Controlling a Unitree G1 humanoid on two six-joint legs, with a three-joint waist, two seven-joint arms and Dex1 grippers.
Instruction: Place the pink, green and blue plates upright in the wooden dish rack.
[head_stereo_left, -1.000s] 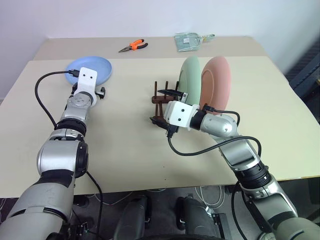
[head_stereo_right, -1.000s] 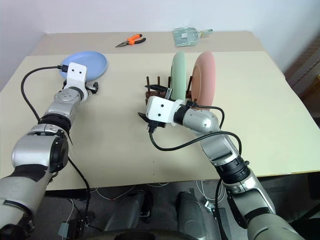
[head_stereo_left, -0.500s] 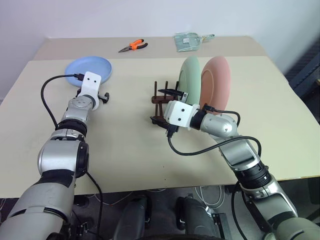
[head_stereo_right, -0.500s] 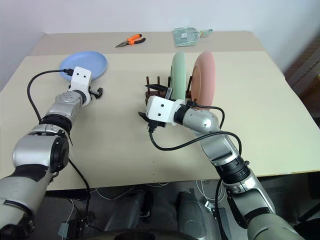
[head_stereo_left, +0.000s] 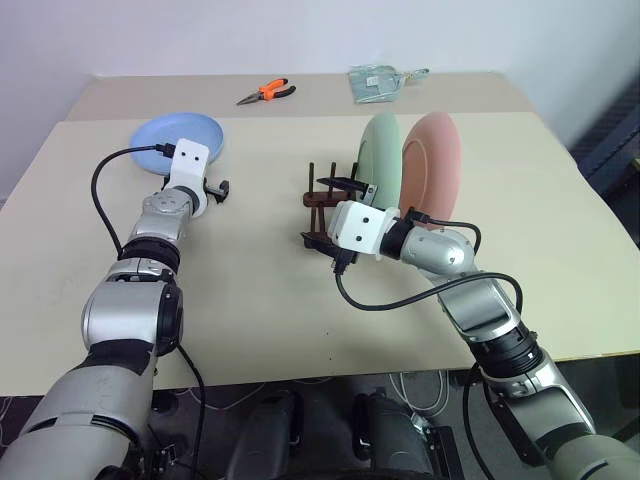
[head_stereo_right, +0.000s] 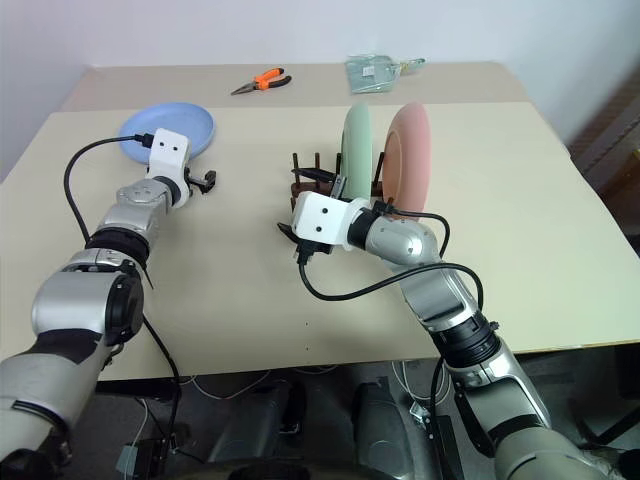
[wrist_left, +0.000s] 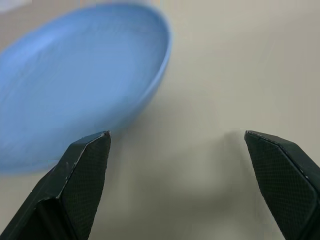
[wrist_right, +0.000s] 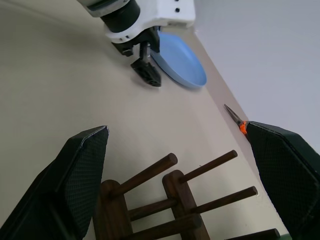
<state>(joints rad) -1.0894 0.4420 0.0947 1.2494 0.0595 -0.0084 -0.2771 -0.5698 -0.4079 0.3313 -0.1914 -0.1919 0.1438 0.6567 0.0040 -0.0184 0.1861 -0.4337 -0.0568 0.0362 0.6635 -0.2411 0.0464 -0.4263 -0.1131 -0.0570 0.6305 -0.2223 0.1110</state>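
Head views first: two plates are already seen standing upright in the wooden dish rack, the green plate and, on its far right side, the pink plate. The blue plate lies flat on the table near the far left corner, well apart from the rack. The left gripper is held just beside the plate's near right edge, level and low, its jaws spread wide and nothing between them. The right gripper is parked at the rack's near end, also wide open and empty. The left arm is judged far the nearer to the blue plate. Orange pliers and a clear packet lie at the far edge, out of the way.

Left wrist view: the blue plate is seen off to one side of the open fingers, its rim reaching only to the line of one finger; bare table lies between the jaws. The coming grasp is judged to require a sideways shift toward the plate so that the rim passes between the fingers.

Right wrist view: bare pegs of the rack are seen between the spread fingers, with the left gripper and blue plate beyond them.
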